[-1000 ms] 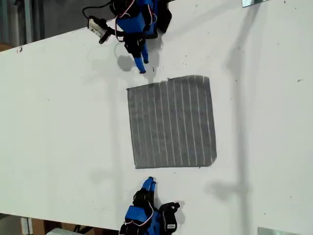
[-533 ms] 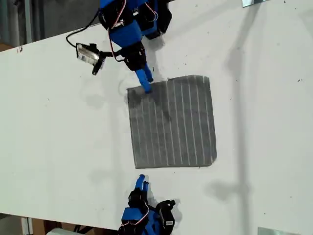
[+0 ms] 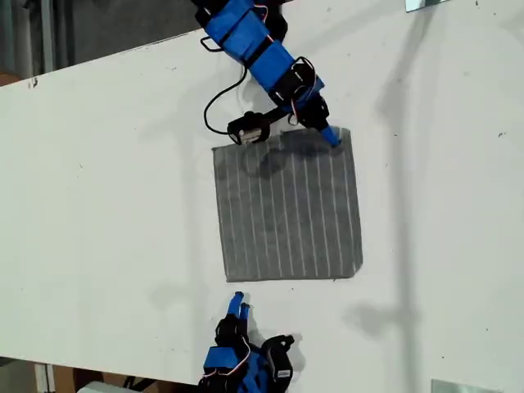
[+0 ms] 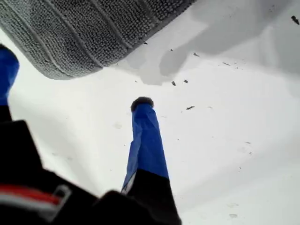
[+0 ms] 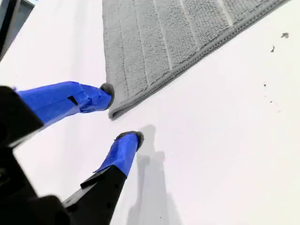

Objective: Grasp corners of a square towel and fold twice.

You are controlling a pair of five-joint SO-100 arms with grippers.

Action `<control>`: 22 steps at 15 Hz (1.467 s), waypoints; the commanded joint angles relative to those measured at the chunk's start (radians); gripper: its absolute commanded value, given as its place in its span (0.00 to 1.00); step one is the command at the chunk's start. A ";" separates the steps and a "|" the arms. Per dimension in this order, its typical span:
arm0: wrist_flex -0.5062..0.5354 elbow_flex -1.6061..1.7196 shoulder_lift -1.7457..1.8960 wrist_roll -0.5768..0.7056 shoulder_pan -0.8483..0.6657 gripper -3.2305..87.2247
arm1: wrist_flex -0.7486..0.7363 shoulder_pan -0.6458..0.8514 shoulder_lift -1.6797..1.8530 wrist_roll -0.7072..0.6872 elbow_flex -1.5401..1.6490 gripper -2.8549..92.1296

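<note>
At the towel's (image 3: 286, 205) exterior-view-right corner (image 3: 344, 133), my second tool (image 5: 120, 114) has just swung across, open and empty, poised to pinch, while my first tool (image 4: 75, 82) waits open.

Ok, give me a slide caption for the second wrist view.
My second gripper, jaws open, poised at a corner of the grey striped towel on the white table.

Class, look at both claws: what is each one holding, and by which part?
Nothing is held. My first claw and my second claw are both open, each beside a corner of the towel, neither closed on it.
</note>
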 commanded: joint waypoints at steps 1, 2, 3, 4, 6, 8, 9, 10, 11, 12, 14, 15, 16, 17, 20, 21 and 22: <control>-0.003 0.005 0.002 0.003 -0.003 0.21 | -0.106 -0.034 -0.005 0.015 -0.011 0.50; -0.003 0.005 0.002 0.002 -0.003 0.21 | -0.149 -0.035 -0.038 0.015 -0.011 0.49; -0.003 0.005 0.002 0.000 -0.003 0.21 | -0.179 -0.026 -0.064 0.009 -0.011 0.47; -0.003 0.006 0.002 -0.002 -0.003 0.21 | -0.204 -0.008 -0.091 -0.005 -0.012 0.46; -0.003 0.006 0.002 -0.002 -0.002 0.21 | -0.244 0.040 -0.123 -0.057 -0.012 0.45; -0.005 0.006 0.002 -0.003 0.000 0.21 | -0.267 0.091 -0.140 -0.097 -0.015 0.35; -0.005 0.008 0.002 -0.006 0.006 0.21 | -0.288 0.109 -0.150 -0.109 -0.017 0.21; -0.005 0.008 0.002 -0.011 0.014 0.21 | -0.304 0.121 -0.164 -0.120 -0.023 0.06; -0.005 0.008 0.002 -0.025 0.038 0.20 | -0.305 0.124 -0.173 -0.126 -0.035 0.03; -0.006 0.003 0.002 -0.061 0.094 0.20 | -0.299 0.124 -0.176 -0.130 -0.044 0.03; 0.014 -0.061 -0.118 -0.202 0.233 0.19 | -0.279 0.129 -0.178 -0.133 -0.052 0.03; 0.018 -0.164 -0.256 -0.250 0.298 0.18 | -0.279 0.138 -0.179 -0.146 -0.052 0.03; 0.018 -0.342 -0.472 -0.268 0.362 0.18 | -0.275 0.144 -0.181 -0.161 -0.057 0.03; 0.017 -0.591 -0.796 -0.249 0.419 0.18 | -0.259 0.149 -0.183 -0.169 -0.066 0.03; 0.179 -1.451 -1.773 -0.147 0.549 0.23 | -0.244 0.146 -0.187 -0.175 -0.069 0.03; 0.147 -1.577 -1.931 -0.146 0.594 0.24 | -0.244 0.137 -0.192 -0.175 -0.069 0.03; 0.064 -1.621 -2.020 -0.167 0.640 0.25 | -0.244 0.127 -0.198 -0.170 -0.069 0.03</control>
